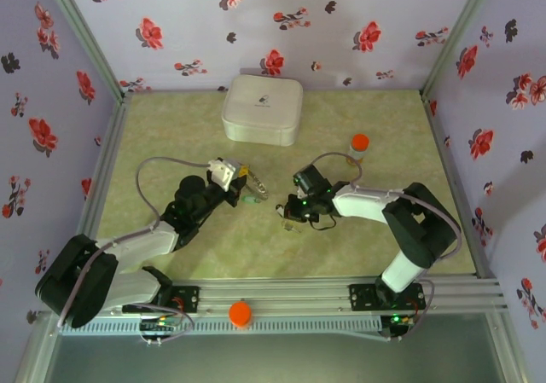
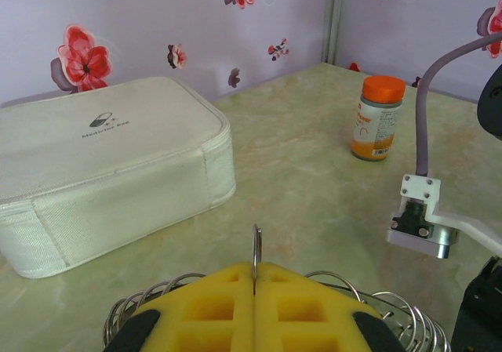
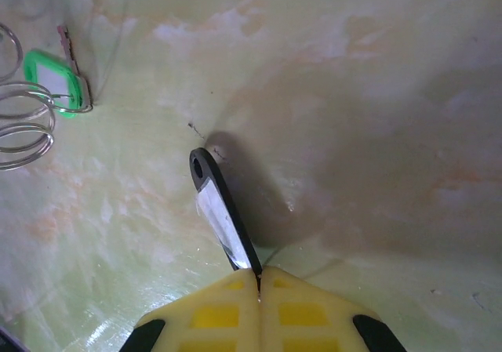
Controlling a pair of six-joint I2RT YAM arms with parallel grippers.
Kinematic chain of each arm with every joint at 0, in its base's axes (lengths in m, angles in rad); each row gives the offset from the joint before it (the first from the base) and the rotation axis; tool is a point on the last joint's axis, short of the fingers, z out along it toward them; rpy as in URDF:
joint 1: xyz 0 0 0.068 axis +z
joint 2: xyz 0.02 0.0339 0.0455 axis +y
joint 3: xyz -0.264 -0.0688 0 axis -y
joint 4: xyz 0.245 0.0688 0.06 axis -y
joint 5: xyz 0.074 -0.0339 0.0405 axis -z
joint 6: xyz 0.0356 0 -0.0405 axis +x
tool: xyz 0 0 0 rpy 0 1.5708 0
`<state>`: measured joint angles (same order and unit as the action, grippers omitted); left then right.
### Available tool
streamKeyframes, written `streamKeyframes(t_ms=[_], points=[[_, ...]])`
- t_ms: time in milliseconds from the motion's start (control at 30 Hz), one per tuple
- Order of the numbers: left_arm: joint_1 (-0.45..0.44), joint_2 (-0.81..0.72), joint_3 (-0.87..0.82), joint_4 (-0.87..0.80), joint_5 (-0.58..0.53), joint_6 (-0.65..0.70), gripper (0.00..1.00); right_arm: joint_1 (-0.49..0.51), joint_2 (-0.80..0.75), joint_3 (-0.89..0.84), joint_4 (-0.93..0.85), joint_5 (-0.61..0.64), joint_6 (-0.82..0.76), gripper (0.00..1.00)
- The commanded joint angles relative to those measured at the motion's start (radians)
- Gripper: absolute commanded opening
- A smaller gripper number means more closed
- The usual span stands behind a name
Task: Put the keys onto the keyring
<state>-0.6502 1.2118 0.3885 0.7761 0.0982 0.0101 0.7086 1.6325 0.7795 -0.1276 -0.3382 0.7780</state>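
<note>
My left gripper [image 2: 255, 277] is shut on the keyring [image 2: 255, 246], whose thin metal edge stands upright between the yellow pads. Wire loops [image 2: 149, 301] of the keyring spread out on both sides below the pads. From above, the left gripper [image 1: 230, 176] and the keyring [image 1: 254, 183] sit at the table's middle. My right gripper [image 3: 259, 277] is shut on the slim black key [image 3: 220, 211], its holed head pointing away just above the table. The green tab [image 3: 53, 81] hangs above the table to the left, from the keyring's loops [image 3: 23, 125].
A white rounded-square case [image 1: 262, 108] stands at the back centre. An orange-capped bottle [image 1: 359, 145] stands upright to the right of it. The right arm's wrist camera and cable [image 2: 420, 223] hang close by on the right of the left wrist view.
</note>
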Motion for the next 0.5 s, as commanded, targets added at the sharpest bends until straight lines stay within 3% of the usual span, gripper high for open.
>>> streamKeyframes(t_ms=[0, 167, 467], points=[[-0.008, -0.001, 0.027, 0.034, -0.006, 0.025, 0.0, -0.011, 0.01, -0.02, 0.004, -0.019, -0.031, 0.03], [-0.008, 0.004, 0.026, 0.041, -0.015, 0.028, 0.0, -0.014, 0.017, -0.017, -0.004, -0.034, -0.037, 0.2], [-0.008, 0.001, 0.021, 0.038, -0.025, 0.03, 0.0, -0.014, -0.012, -0.011, -0.048, -0.034, -0.054, 0.21]])
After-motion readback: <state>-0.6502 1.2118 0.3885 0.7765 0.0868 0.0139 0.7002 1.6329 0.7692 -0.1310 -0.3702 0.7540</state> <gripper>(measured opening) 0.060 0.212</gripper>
